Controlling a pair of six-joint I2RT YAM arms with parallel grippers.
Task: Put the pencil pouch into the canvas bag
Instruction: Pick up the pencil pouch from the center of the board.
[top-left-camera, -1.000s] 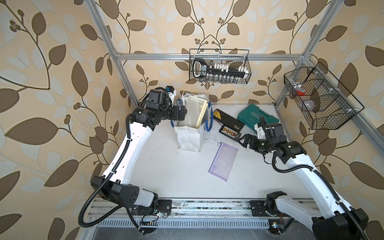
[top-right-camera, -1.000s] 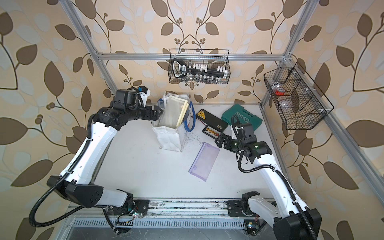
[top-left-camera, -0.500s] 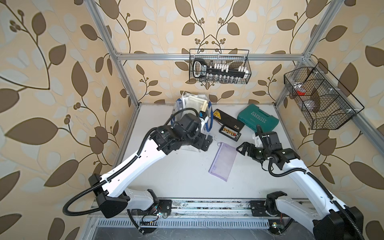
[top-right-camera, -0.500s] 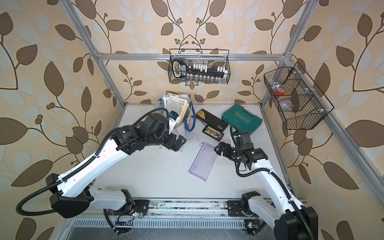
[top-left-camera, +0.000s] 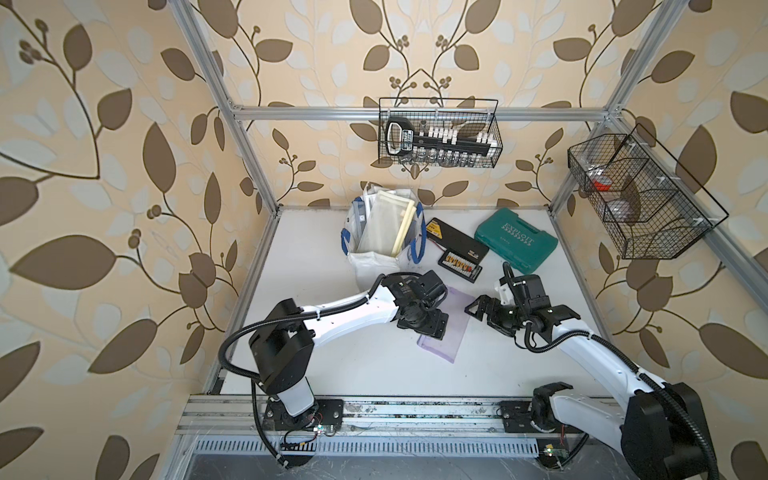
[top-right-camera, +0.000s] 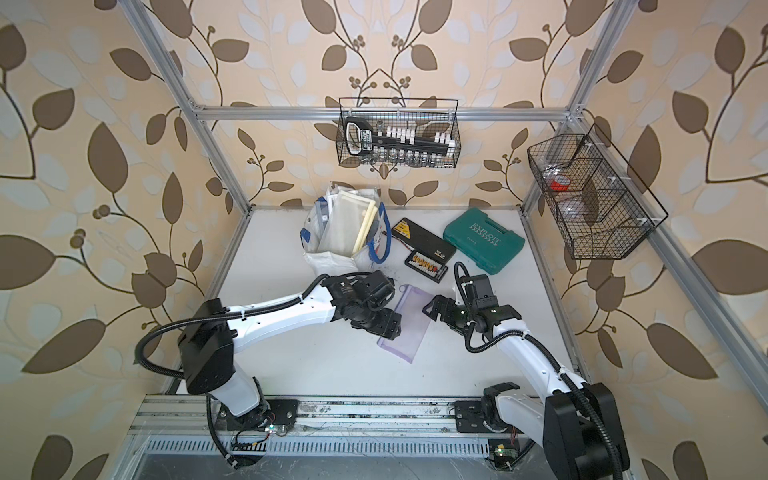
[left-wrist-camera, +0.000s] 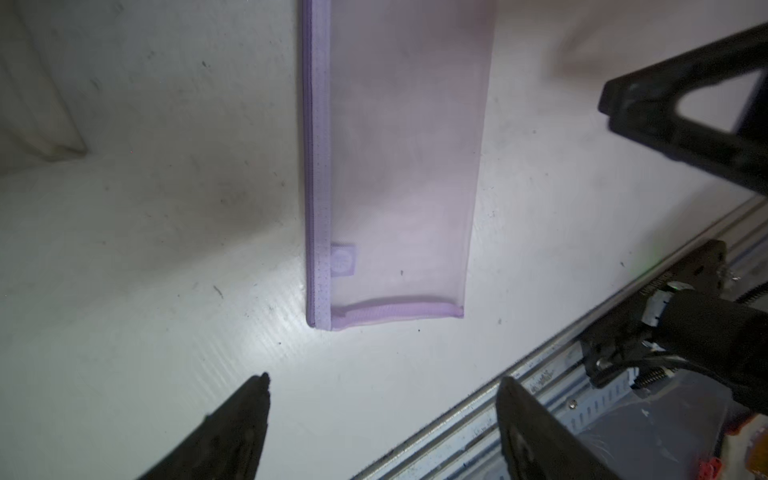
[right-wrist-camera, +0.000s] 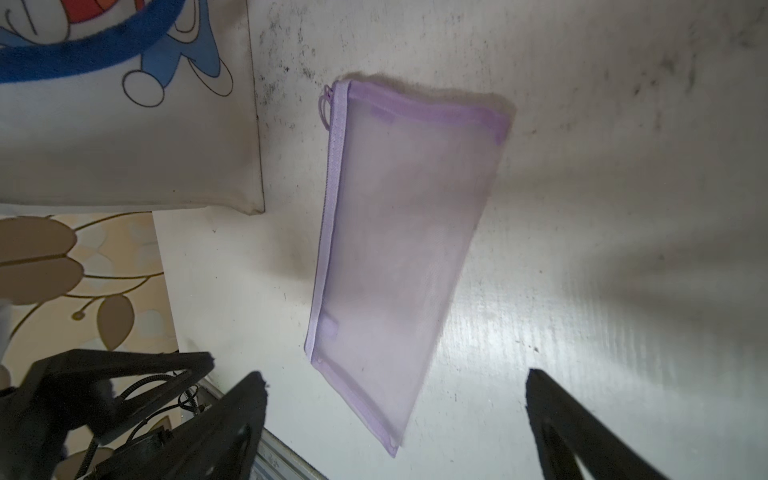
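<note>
The pencil pouch (top-left-camera: 451, 332) (top-right-camera: 409, 328), a flat see-through purple mesh pouch, lies on the white table in both top views. My left gripper (top-left-camera: 430, 330) (left-wrist-camera: 382, 386) hangs over its left edge, open; in the left wrist view the pouch's (left-wrist-camera: 395, 166) short end lies just ahead of the fingertips. From the right, my right gripper (top-left-camera: 473, 309) (right-wrist-camera: 395, 376) stands open beside the pouch's far end, and one corner of the pouch (right-wrist-camera: 395, 249) shows between its fingers. The canvas bag (top-left-camera: 370, 266) (right-wrist-camera: 124, 158) stands upright behind, with flat pouches inside it.
A green tool case (top-left-camera: 515, 241), a black case (top-left-camera: 457, 243) and a bit holder (top-left-camera: 459, 266) lie right of the bag. Wire baskets hang on the back wall (top-left-camera: 440, 137) and on the right frame (top-left-camera: 636, 195). A metal rail (top-left-camera: 395, 411) edges the table front.
My left arm has swung from the bag forward and down over the pouch. The right gripper has moved down toward the pouch. The pouch itself has not moved.
</note>
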